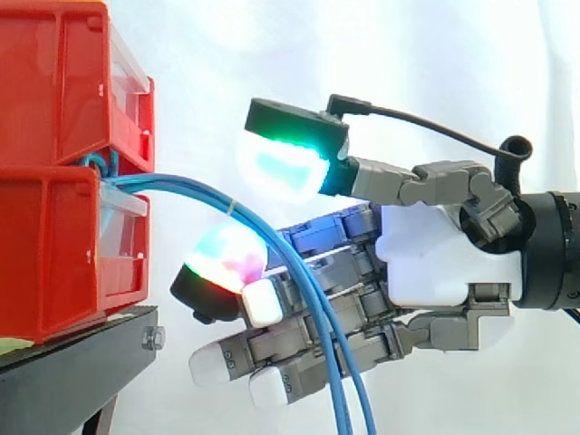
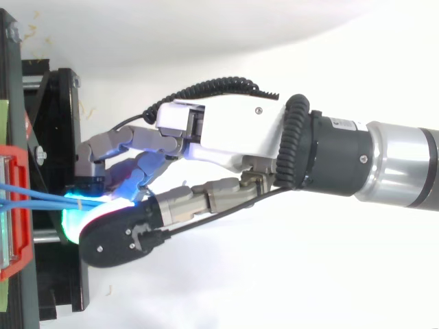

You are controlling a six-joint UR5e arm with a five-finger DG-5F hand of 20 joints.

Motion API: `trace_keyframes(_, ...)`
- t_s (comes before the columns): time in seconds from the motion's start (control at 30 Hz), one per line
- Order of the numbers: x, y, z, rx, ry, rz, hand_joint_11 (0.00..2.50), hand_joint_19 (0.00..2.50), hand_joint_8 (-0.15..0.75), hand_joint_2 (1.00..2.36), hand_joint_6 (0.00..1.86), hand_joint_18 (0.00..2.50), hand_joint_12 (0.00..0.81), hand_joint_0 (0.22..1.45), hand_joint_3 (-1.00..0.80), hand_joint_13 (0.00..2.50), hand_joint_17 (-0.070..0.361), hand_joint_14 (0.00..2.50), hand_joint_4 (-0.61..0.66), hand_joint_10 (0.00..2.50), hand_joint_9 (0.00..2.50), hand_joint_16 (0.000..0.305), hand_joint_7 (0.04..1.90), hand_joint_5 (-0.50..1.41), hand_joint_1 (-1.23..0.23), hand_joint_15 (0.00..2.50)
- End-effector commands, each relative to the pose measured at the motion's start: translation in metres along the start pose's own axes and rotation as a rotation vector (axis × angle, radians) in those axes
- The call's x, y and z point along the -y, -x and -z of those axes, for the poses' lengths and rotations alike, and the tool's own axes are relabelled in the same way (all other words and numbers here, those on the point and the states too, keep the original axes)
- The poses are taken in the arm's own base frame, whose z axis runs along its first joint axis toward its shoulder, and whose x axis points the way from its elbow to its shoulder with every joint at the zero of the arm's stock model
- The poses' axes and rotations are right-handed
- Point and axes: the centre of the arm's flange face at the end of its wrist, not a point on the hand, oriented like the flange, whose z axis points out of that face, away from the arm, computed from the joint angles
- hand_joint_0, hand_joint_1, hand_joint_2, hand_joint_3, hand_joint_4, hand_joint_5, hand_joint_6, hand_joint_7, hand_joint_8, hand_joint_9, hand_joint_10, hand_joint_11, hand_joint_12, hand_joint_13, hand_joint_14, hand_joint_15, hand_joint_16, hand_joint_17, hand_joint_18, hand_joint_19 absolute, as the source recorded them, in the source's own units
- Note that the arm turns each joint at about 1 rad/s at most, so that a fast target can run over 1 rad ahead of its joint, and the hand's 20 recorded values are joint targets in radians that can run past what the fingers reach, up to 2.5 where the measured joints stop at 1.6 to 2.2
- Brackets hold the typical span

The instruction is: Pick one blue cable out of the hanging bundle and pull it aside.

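Observation:
A bundle of thin blue cables (image 1: 299, 272) comes out between the two stacked red bins, arches to the right and hangs down in front of my hand (image 1: 435, 263). A pale tie (image 1: 231, 207) wraps the bundle near the top of the arch. The hand reaches in from the right with its fingers stretched toward the bins. The thumb's green-glowing pad (image 1: 283, 163) sits above the cables, and a red-glowing fingertip (image 1: 227, 258) sits just below them, with a wide gap between the two. In the top view the cables (image 2: 41, 197) run from the bin under the hand (image 2: 226, 133). Nothing is pinched.
The upper red bin (image 1: 54, 91) and lower red bin (image 1: 45, 254) stand on a black stand (image 1: 72, 372) at the left, close to the fingertips. A white curtain is behind. The black frame (image 2: 55, 137) lies at the left in the top view.

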Motion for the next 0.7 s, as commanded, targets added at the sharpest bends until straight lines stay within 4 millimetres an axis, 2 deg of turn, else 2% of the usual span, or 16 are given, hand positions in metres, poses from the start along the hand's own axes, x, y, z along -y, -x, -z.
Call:
trace_keyframes(0.0, -0.004, 0.003, -0.001, -0.006, -0.002, 0.002, 0.41, 0.48, 0.333, 1.02, 0.85, 0.50, 0.412, 0.57, -0.25, 0.56, 0.119, 0.01, 0.27, 0.01, 0.84, 0.053, 1.41, -0.12, -0.50, 0.27)
trace_keyframes(0.23, -0.016, 0.009, -0.005, -0.008, -0.009, 0.007, 0.57, 0.44, 0.365, 1.02, 0.88, 0.58, 0.450, 0.56, -0.02, 0.59, 0.135, 0.01, 0.32, 0.01, 0.86, 0.060, 1.47, -0.13, -0.72, 0.29)
trace_keyframes(0.33, -0.020, 0.014, -0.005, -0.005, -0.018, 0.014, 0.58, 0.44, 0.354, 1.02, 0.88, 0.59, 0.447, 0.57, -0.01, 0.60, 0.134, 0.01, 0.31, 0.01, 0.85, 0.060, 1.46, -0.14, -0.74, 0.30)
trace_keyframes(0.37, -0.021, 0.015, -0.006, -0.003, -0.018, 0.014, 0.58, 0.45, 0.350, 1.02, 0.89, 0.59, 0.445, 0.56, -0.03, 0.59, 0.133, 0.01, 0.32, 0.01, 0.85, 0.059, 1.45, -0.14, -0.73, 0.30)
trace_keyframes(0.43, -0.022, 0.016, -0.006, -0.005, -0.017, 0.013, 0.58, 0.48, 0.340, 1.01, 0.88, 0.55, 0.430, 0.52, -0.30, 0.58, 0.127, 0.01, 0.31, 0.01, 0.85, 0.056, 1.43, -0.13, -0.62, 0.31)
trace_keyframes(0.47, -0.021, 0.017, -0.006, -0.005, -0.018, 0.014, 0.57, 0.49, 0.345, 1.01, 0.88, 0.55, 0.431, 0.51, -0.35, 0.58, 0.128, 0.01, 0.31, 0.01, 0.86, 0.057, 1.43, -0.13, -0.59, 0.31)
trace_keyframes(0.6, -0.021, 0.017, -0.006, -0.007, -0.018, 0.014, 0.56, 0.51, 0.340, 1.01, 0.86, 0.51, 0.423, 0.55, -0.35, 0.56, 0.124, 0.01, 0.29, 0.01, 0.87, 0.055, 1.45, -0.13, -0.40, 0.31)
trace_keyframes(0.67, -0.021, 0.017, -0.006, -0.007, -0.018, 0.014, 0.55, 0.52, 0.336, 1.01, 0.86, 0.50, 0.421, 0.56, -0.30, 0.56, 0.123, 0.01, 0.29, 0.01, 0.87, 0.055, 1.45, -0.13, -0.38, 0.31)
